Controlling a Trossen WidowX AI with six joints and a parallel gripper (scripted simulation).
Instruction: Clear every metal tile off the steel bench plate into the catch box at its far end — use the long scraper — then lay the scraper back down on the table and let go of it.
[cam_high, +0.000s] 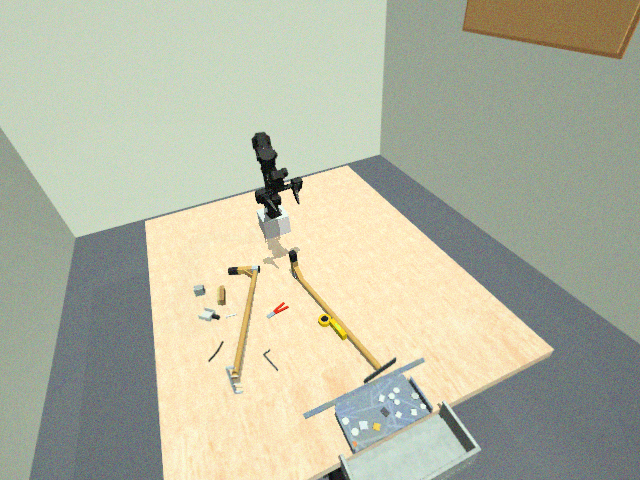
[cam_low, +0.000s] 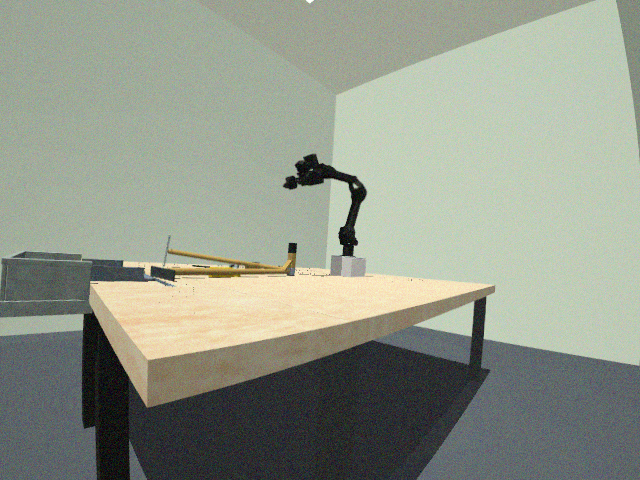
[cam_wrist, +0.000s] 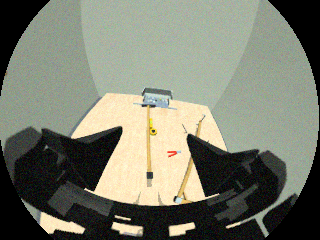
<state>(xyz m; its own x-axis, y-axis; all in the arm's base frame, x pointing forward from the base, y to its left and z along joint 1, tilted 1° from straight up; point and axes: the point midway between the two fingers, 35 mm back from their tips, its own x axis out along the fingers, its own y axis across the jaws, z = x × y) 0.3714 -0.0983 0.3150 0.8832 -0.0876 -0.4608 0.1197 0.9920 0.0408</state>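
Note:
My gripper (cam_high: 287, 206) (cam_low: 290, 182) (cam_wrist: 155, 133) is open and empty, raised high near the arm's base. The long scraper (cam_high: 323, 305) (cam_low: 222, 270) (cam_wrist: 148, 155) lies on the table, its black grip (cam_high: 293, 255) (cam_low: 292, 248) (cam_wrist: 149, 175) standing up at the near end and its dark blade (cam_high: 379, 369) just short of the steel bench plate (cam_high: 364, 395). Several tiles lie spread over the plate, among them a white tile (cam_high: 363, 425), an orange tile (cam_high: 376, 426) and a dark tile (cam_high: 385, 412). The catch box (cam_high: 408, 454) (cam_low: 46, 279) (cam_wrist: 157, 91) is at the plate's far end; no tiles show in it.
A second long tool (cam_high: 245, 325) (cam_wrist: 190, 167) with a forked head lies to one side. A yellow tape measure (cam_high: 324, 320) (cam_wrist: 153, 131) and a yellow block (cam_high: 338, 328) lie close against the scraper's shaft. Red-handled pliers (cam_high: 279, 309) (cam_wrist: 173, 153) lie between the long tools.

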